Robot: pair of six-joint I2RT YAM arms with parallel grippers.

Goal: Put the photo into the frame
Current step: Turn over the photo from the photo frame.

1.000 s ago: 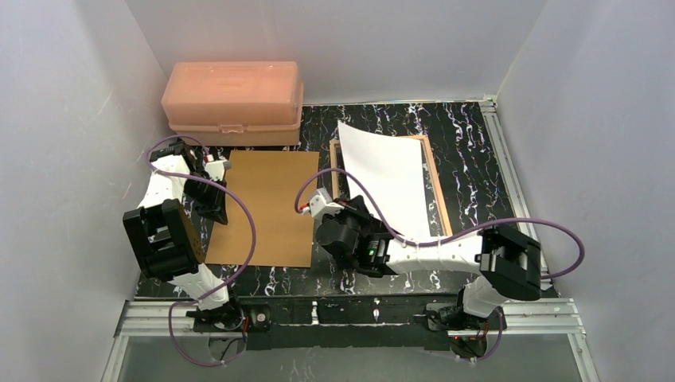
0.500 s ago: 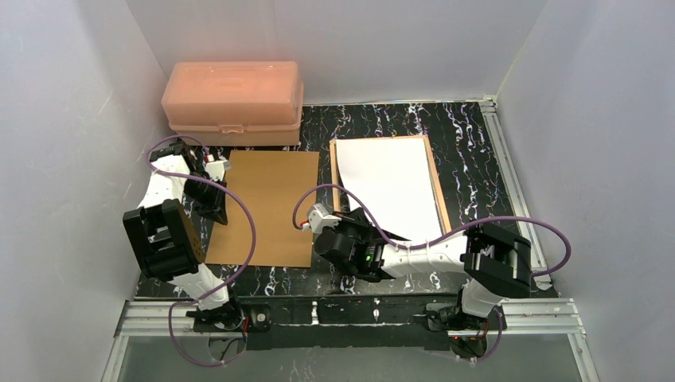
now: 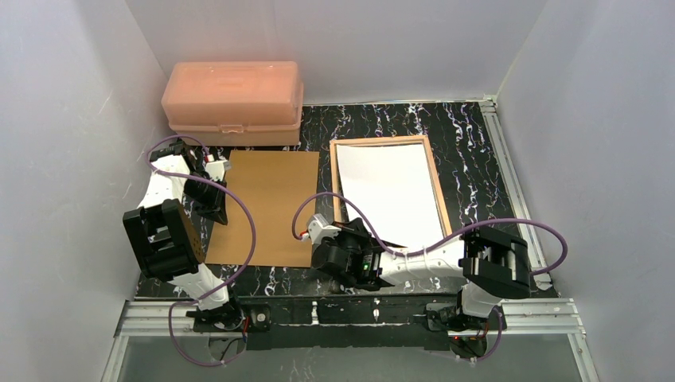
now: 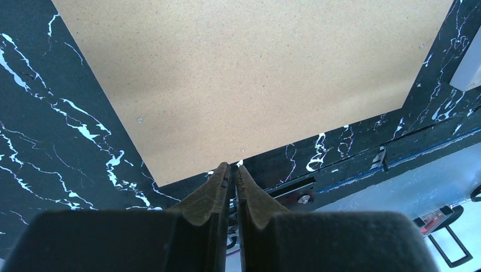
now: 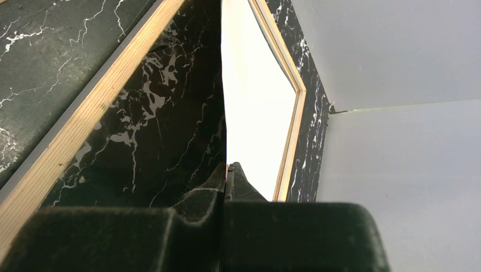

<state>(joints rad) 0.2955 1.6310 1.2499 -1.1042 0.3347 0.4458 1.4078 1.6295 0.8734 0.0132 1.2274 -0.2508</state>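
Note:
The frame (image 3: 437, 185) lies back-up at the right centre of the table, its tan wood rim showing. The photo (image 3: 390, 187) rests inside it with its plain white back upward. My right gripper (image 3: 368, 239) is at the frame's near end, shut on the photo's near edge. In the right wrist view the fingers (image 5: 228, 167) pinch the white photo (image 5: 255, 102) edge-on between the frame's wood rails (image 5: 108, 96). My left gripper (image 3: 217, 213) hovers shut and empty at the left edge of the brown backing board (image 3: 271, 207). In the left wrist view its tips (image 4: 233, 168) are at the board's edge (image 4: 244, 73).
A pink plastic box (image 3: 233, 102) stands at the back left against the wall. White walls close in the left, back and right sides. A metal rail (image 3: 358, 312) runs along the near table edge by the arm bases.
The photo's far end was lifted and curled one second ago; it now lies flat inside the frame. My right gripper drew back toward the near edge and lower. The left arm stayed still.

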